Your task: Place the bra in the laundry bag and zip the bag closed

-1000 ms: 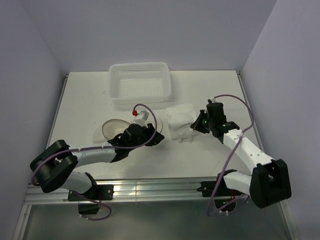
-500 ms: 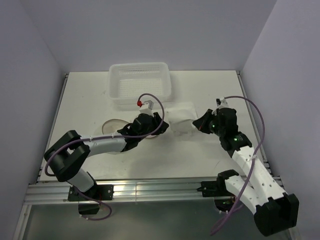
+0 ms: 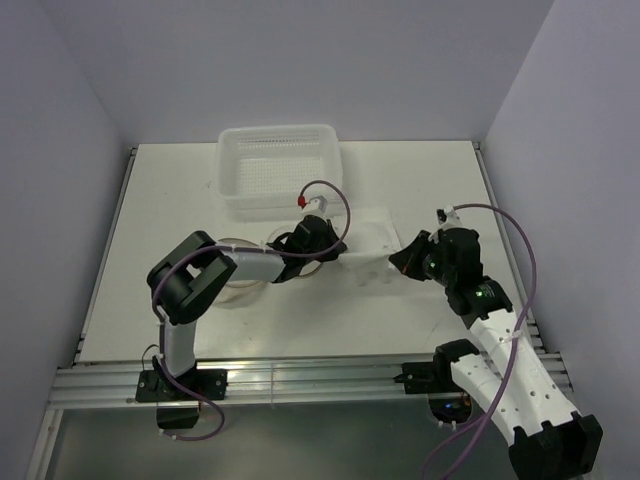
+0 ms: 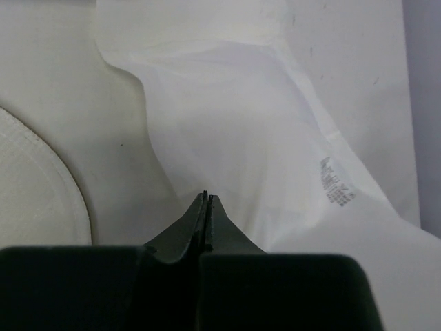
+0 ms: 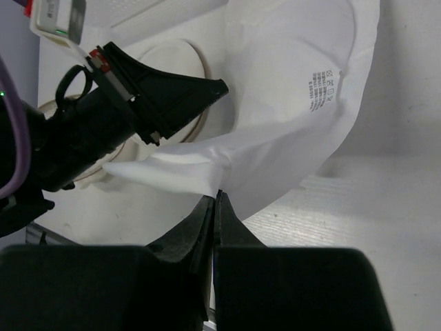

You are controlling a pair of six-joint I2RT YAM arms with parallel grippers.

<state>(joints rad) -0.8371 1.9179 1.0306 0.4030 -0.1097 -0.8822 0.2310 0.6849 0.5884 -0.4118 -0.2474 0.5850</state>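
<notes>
Bra [image 3: 365, 238] is stretched left to right over the table [image 3: 160, 200], pinched at its right end by the right fingers [image 5: 200, 224]; the left fingers [image 4: 195, 222] are pressed together at its left edge, beside the laundry bag [image 4: 34, 193].

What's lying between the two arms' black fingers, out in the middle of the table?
The white bra: its fabric fills the stretch from the left fingers to the right fingers. The top view shows it best.

White bra [image 4: 241, 138], beige laundry bag [image 4: 41, 200]
</notes>
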